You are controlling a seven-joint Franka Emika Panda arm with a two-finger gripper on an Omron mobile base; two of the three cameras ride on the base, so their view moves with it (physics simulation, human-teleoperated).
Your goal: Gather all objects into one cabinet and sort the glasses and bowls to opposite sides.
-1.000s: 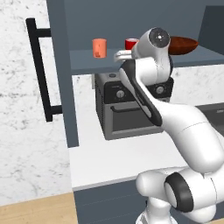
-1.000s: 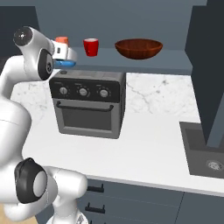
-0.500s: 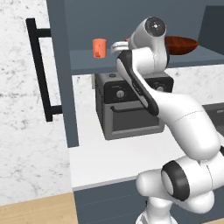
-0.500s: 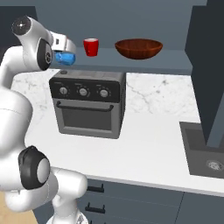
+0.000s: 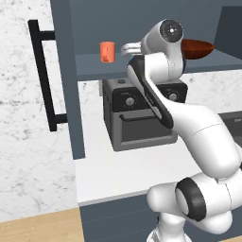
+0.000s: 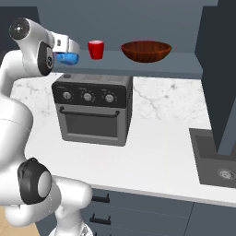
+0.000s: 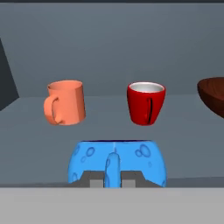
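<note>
On the far left of the left base view, the cabinet door (image 5: 61, 80) stands swung wide open with its long black bar handle (image 5: 45, 78) facing out, so the front of the cabinet shelf (image 5: 94, 66) is clear of the door. The orange tumbler (image 7: 65, 102) stands upright toward the left end of the shelf, with bare shelf between it and the left wall. Well apart to its right stands the red cup (image 7: 146, 103), also upright, leaving an open gap between the two. In front of that gap, at the shelf's near edge, the tool (image 7: 112, 177) is clenched on the handle of the blue mug (image 7: 117, 162); whether the mug touches the shelf cannot be told. From the right base view the blue mug hangs just left of the red cup and above the toaster oven (image 6: 93, 109). Farther right sits the dark brown bowl (image 6: 146, 50), apart from the red cup, with free shelf on its right up to the dark panel (image 6: 220, 69). Below, the marble tabletop (image 6: 156, 152) runs bare from the oven to the sink (image 6: 216, 159).
</note>
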